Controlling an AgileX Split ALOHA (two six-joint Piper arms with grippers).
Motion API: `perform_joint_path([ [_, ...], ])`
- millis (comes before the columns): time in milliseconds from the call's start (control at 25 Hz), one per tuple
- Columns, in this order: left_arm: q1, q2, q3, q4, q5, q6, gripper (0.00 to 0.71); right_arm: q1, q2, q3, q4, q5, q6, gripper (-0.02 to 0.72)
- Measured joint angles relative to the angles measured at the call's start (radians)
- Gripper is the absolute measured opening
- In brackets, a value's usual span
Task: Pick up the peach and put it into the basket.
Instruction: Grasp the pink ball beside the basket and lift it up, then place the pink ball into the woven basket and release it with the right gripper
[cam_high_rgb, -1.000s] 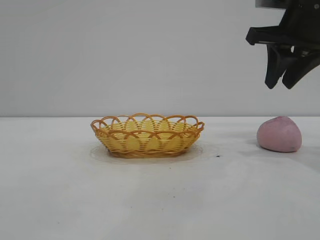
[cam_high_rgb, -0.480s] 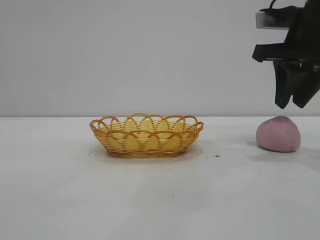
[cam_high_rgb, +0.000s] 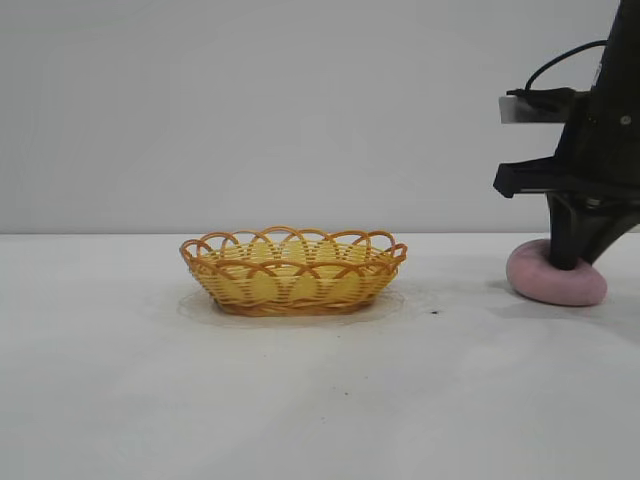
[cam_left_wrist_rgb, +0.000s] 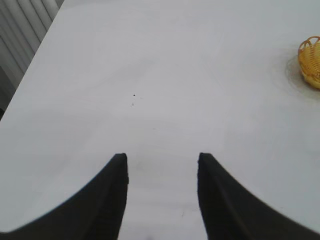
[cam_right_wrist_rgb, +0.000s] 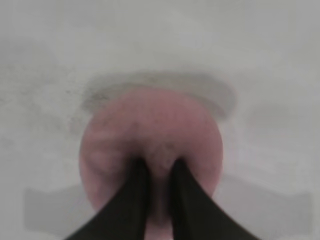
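A plain white bench (cam_high_rgb: 300, 400) carries two things. The yellow-orange wicker basket (cam_high_rgb: 293, 270) sits about midway along it. The pink peach (cam_high_rgb: 556, 281) lies well apart from the basket, close to the bench's right edge.

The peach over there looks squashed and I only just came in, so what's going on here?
The right gripper has its fingers pinched shut into the top of the soft pink peach, which is flattened against the white table and not yet lifted. The yellow wicker basket sits apart, further along the table, with nothing visible inside it. The left gripper hangs open over a bare stretch of table, away from the peach, holding nothing.
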Motion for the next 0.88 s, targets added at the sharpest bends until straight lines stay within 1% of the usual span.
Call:
perform_joint_path([
  [120, 0.000, 0.000, 0.000, 0.000, 0.000, 0.000, 0.282, 0.009, -0.050, 0.000, 0.000, 0.002, -0.003, 0.000],
  [200, 0.000, 0.000, 0.000, 0.000, 0.000, 0.000, 0.282, 0.022, -0.090, 0.000, 0.024, 0.009, -0.042, 0.000],
  [240, 0.000, 0.000, 0.000, 0.000, 0.000, 0.000, 0.282, 0.030, -0.112, 0.000, 0.049, 0.009, -0.071, 0.000],
  [320, 0.000, 0.000, 0.000, 0.000, 0.000, 0.000, 0.282, 0.061, -0.152, -0.005, 0.139, 0.016, -0.168, 0.000],
  [440, 0.000, 0.000, 0.000, 0.000, 0.000, 0.000, 0.282, 0.122, -0.166, -0.054, 0.282, 0.057, -0.300, 0.000],
  [480, 0.000, 0.000, 0.000, 0.000, 0.000, 0.000, 0.282, 0.149, -0.166, -0.076, 0.321, 0.065, -0.335, 0.000],
  [520, 0.000, 0.000, 0.000, 0.000, 0.000, 0.000, 0.282, 0.177, -0.166, -0.093, 0.343, 0.073, -0.354, 0.000],
  [600, 0.000, 0.000, 0.000, 0.000, 0.000, 0.000, 0.282, 0.228, -0.164, -0.134, 0.369, 0.082, -0.375, 0.000],
  [760, 0.000, 0.000, 0.000, 0.000, 0.000, 0.000, 0.282, 0.310, -0.131, -0.216, 0.382, 0.100, -0.390, 0.000],
  [880, 0.000, 0.000, 0.000, 0.000, 0.000, 0.000, 0.282, 0.338, -0.072, -0.261, 0.386, 0.117, -0.390, 0.000],
])
